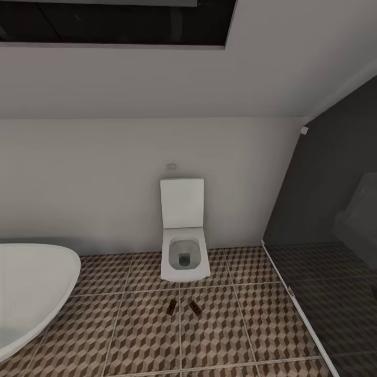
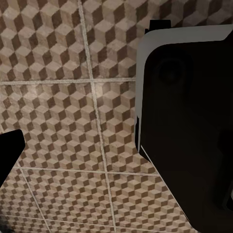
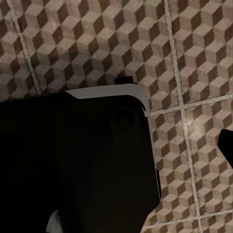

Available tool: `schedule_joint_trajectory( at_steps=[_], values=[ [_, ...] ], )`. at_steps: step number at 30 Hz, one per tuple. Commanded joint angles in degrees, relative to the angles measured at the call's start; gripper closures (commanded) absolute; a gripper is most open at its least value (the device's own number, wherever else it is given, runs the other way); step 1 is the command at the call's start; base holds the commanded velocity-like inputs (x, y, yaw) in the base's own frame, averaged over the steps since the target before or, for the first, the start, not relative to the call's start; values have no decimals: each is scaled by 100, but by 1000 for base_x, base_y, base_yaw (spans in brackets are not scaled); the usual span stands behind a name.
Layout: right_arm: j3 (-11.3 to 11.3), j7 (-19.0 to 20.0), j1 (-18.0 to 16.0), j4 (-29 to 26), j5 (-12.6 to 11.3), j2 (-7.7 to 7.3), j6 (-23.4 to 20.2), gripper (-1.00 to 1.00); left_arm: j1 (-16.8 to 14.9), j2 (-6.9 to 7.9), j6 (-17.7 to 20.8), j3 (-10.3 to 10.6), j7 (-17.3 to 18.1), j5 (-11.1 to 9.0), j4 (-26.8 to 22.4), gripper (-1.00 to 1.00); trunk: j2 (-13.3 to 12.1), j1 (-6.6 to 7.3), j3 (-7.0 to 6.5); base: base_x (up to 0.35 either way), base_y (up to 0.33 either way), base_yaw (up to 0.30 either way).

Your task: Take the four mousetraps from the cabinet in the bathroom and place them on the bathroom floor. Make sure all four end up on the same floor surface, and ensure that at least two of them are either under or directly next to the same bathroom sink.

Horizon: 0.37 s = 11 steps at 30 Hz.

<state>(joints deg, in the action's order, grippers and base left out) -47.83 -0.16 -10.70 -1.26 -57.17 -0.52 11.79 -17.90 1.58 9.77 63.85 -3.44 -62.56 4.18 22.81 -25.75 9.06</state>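
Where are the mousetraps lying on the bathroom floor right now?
In the head view, two mousetraps lie side by side on the cube-patterned bathroom floor, just in front of the white toilet, right of the bathtub.

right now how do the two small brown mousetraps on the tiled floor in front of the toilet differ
The left brown mousetrap lies just left of a pale grout line; the right brown mousetrap lies just right of it. The left one slants one way, the right one the opposite way. Both are small and flat and rest on the cube-patterned floor before the white toilet.
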Motion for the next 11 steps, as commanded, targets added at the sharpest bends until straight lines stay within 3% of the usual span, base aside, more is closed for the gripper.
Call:
schedule_joint_trajectory(
  at_steps=[1, 11],
  values=[
    [-47, -2, -2, -6, -58, -2, 13, -100, -3, 0, 25, 49, -16, -55, -5, -100, 11, -3, 11, 0, 0, 0],
    [-43, -2, -2, -6, -58, -1, 24, -100, -3, 0, 25, 49, -16, -55, -5, -100, 11, -3, 11, 0, 0, 0]
  ],
)
